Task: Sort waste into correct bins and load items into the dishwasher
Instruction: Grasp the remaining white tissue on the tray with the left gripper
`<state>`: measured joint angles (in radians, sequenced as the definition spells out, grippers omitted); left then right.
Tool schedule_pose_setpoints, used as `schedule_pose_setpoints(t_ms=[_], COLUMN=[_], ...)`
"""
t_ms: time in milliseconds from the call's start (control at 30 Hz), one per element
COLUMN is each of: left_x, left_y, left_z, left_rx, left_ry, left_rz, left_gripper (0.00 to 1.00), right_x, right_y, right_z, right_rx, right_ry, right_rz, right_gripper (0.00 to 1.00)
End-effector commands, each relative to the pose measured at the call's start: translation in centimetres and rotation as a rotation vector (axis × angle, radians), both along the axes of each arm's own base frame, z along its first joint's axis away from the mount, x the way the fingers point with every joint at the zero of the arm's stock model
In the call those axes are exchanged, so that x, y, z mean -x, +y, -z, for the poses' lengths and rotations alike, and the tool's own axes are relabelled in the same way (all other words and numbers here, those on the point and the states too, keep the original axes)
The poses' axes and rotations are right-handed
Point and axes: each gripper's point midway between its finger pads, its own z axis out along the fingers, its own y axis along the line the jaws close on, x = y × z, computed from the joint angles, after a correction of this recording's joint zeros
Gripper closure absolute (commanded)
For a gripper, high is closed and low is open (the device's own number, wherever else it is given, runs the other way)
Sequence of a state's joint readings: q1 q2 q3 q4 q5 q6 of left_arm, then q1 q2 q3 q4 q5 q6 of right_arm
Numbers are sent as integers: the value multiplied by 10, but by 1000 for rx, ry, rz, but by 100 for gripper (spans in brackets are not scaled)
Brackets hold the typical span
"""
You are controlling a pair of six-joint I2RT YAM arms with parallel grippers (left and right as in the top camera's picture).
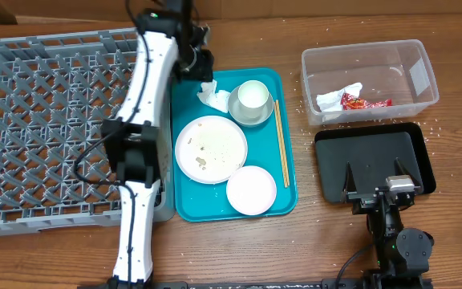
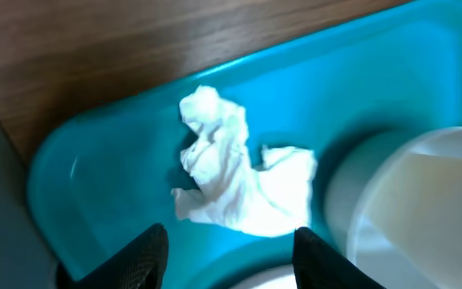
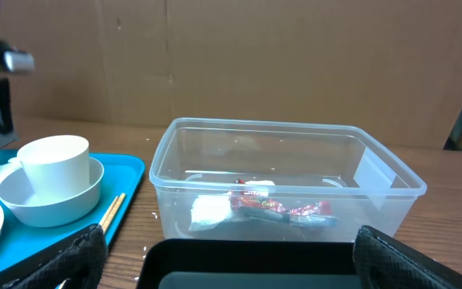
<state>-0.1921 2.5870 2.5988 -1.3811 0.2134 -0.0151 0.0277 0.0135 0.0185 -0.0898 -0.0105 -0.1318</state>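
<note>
While left tool point(image 2: 229, 237) straddles tissue point(image 2: 239, 177) unclamped, fingers point(image 2: 147, 258) cropped, right tool point(image 3: 229, 241) gapes empty.

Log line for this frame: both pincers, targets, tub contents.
left pincer: open, tips beside crumpled tissue on teal tray | right pincer: open, above black tray | clear tub: red wrapper inside

L gripper point(image 2: 229, 245), jaws apart, is at the teal tray's point(image 1: 215, 210) back-left corner. Tissue point(image 2: 239, 172) is dead ahead. I've got bare tray floor left of it up to the rim. Bowl point(image 2: 339, 189) w/ cup point(image 2: 423, 201) crowds its right side, approx touching. R gripper point(image 3: 235, 257), jaws wide, hangs over the black tray's point(image 1: 331, 160) front edge. The clear tub point(image 3: 375, 172) has its top open, just beyond.
</note>
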Motion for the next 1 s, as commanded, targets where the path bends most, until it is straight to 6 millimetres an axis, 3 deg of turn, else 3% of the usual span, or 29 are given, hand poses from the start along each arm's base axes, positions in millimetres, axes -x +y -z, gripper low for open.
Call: schedule_pose_setpoints(t_ms=[0, 233, 433, 600, 667, 767, 967], left_x=[1, -2, 5, 6, 4, -7, -44], left_y=[9, 3, -2, -3, -2, 1, 3], left_z=[28, 50, 75, 82, 75, 45, -54], left_rx=[-151, -197, -181, -179, -174, -153, -51], left_ry=[30, 37, 95, 111, 95, 36, -226], left_rz=[-76, -136, -152, -150, -153, -169, -203], left_gripper=[48, 44, 48, 84, 96, 96, 96], right_x=[0, 0, 0, 0, 0, 0, 0], right_y=[0, 0, 0, 0, 0, 0, 0], right_z=[1, 1, 1, 1, 1, 1, 1], right_rx=[0, 0, 0, 0, 0, 0, 0], right_ry=[-6, -6, -6, -6, -6, -6, -6], right_rz=[3, 3, 3, 3, 3, 3, 3], right_gripper=[0, 0, 0, 0, 0, 0, 0])
